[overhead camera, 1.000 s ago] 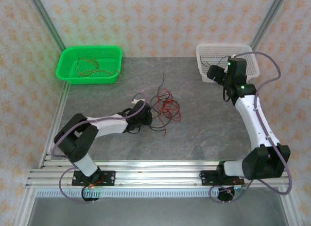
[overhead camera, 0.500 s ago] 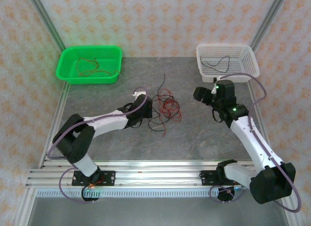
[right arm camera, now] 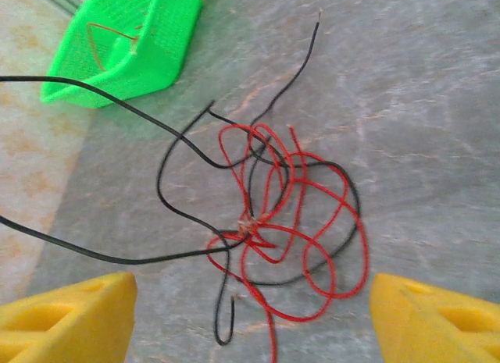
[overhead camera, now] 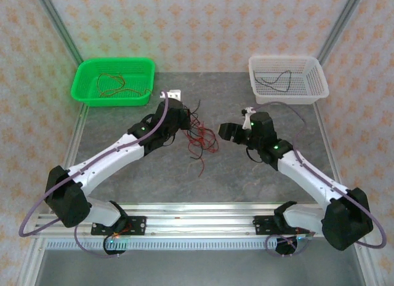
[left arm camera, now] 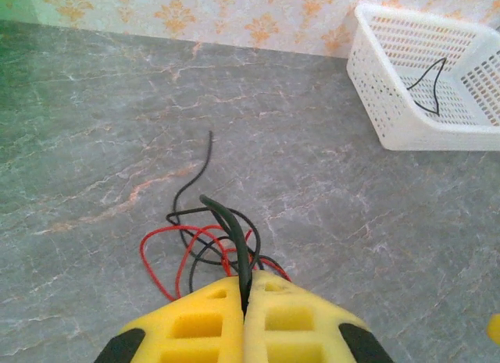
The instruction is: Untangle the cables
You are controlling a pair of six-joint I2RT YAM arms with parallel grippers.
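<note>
- The left gripper (left arm camera: 244, 289), with its yellow foam pads pressed fully together, is pinching a thin black wire (left arm camera: 231, 226). The strand is running straight up out of the seam between the pads.
- In the overhead view this left gripper (overhead camera: 178, 117) is sitting at the far-left edge of the tangle of hair-fine red and black wires (overhead camera: 200, 137). The tangle is lying on the grey stone-patterned table (overhead camera: 246, 175), roughly midway between the two baskets.
- The right gripper (overhead camera: 226, 131) is holding nothing. Its jaws are standing wide apart and facing the tangle from the right, near it but not touching.
- From the right wrist, the right gripper (right arm camera: 254, 320) is framing the wires squarely. The red knot (right arm camera: 248, 226) is lying straight ahead between the yellow fingers (right arm camera: 70, 316), and two black strands are stretching away to the left, towards the left arm's side.
- Judging from this, the left arm is anchoring a black strand, so the right arm is the one free to act. Its target is lying directly in front of it, and the red loops are the nearer part.
- A green plastic basket (overhead camera: 83, 92) is already holding a red wire (overhead camera: 109, 84), and a white mesh basket (overhead camera: 286, 98) is holding a loose black one (overhead camera: 274, 80).
</note>
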